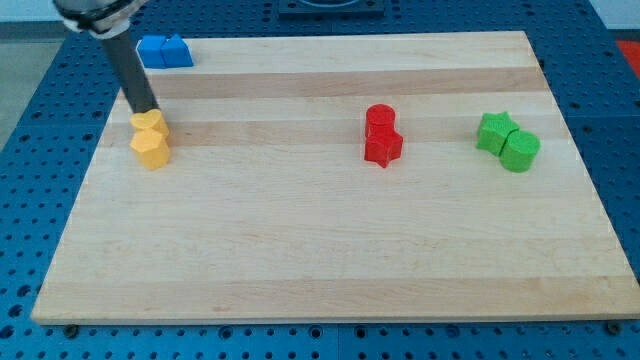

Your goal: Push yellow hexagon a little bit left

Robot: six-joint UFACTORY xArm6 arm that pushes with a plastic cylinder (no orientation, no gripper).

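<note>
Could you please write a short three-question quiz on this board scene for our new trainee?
1. True or false: the tool's tip is at the upper edge of the yellow pair, right by the yellow heart block.
2. Which colour pair lies nearest the view's right edge? A) blue B) red C) green
3. Fill in: the yellow hexagon touches the yellow heart block on its ____ side (view's top or bottom).

Key:
1. True.
2. C, the green blocks; the red blocks sit mid-board, the blue blocks at the top left.
3. Bottom.
</note>
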